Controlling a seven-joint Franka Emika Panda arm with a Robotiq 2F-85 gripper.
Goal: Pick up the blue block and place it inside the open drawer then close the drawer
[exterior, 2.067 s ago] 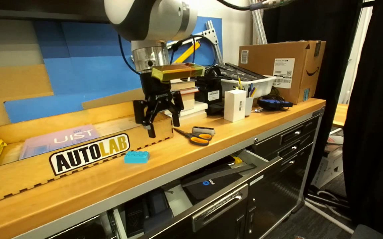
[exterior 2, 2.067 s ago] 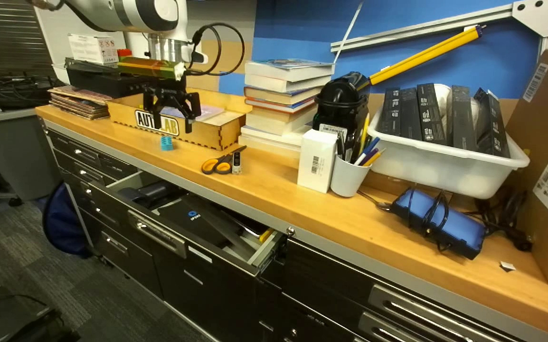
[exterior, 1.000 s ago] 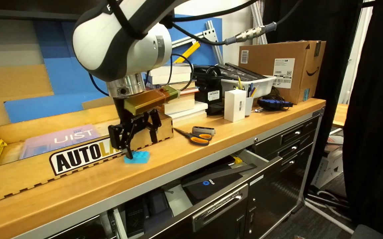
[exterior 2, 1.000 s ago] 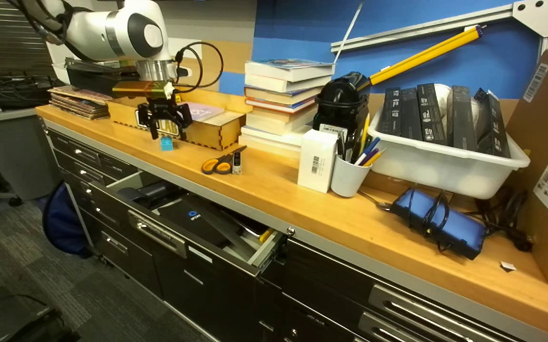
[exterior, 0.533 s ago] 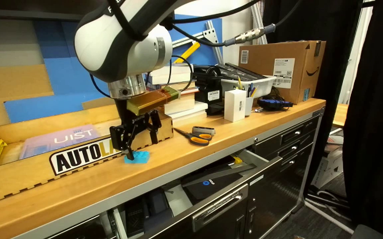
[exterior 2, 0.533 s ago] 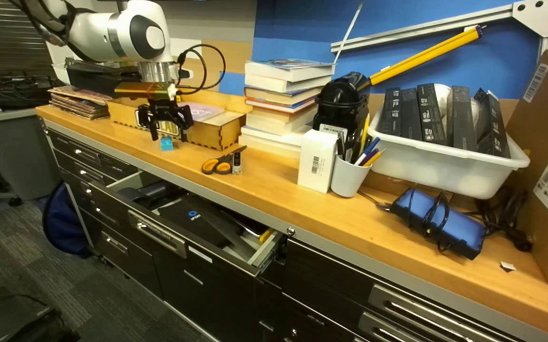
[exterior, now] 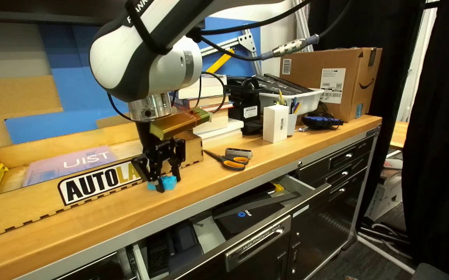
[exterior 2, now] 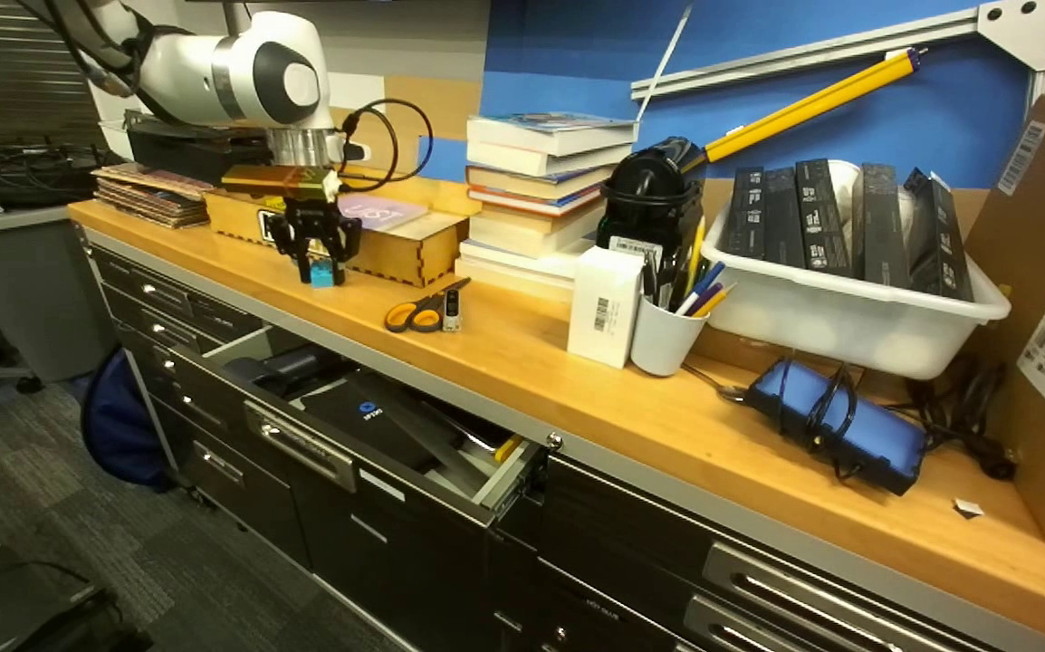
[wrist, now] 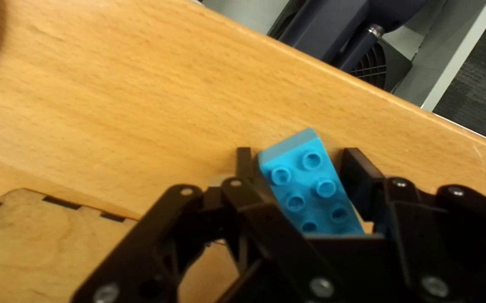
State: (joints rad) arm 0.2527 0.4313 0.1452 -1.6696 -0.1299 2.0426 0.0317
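White-and-black arm (exterior: 150, 58), silver wrist (exterior: 150, 108), 2-fingered black claw (exterior: 169, 183)

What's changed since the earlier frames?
The claw came down over the blue block, its fingers drawing in on either side. The block shifted slightly rightward in both exterior views; firm grip, can't tell. Same as before: drawer open, scissors in place.

The block (wrist: 310, 191) is cyan, the hand (exterior: 169, 184) and drawer front (exterior 2: 439, 513) black, the benchtop (wrist: 121, 97) grained yellow-brown.

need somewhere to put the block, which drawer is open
The wide drawer below the scissors: it is pulled out, contents showing; the neighbouring drawers look shut.
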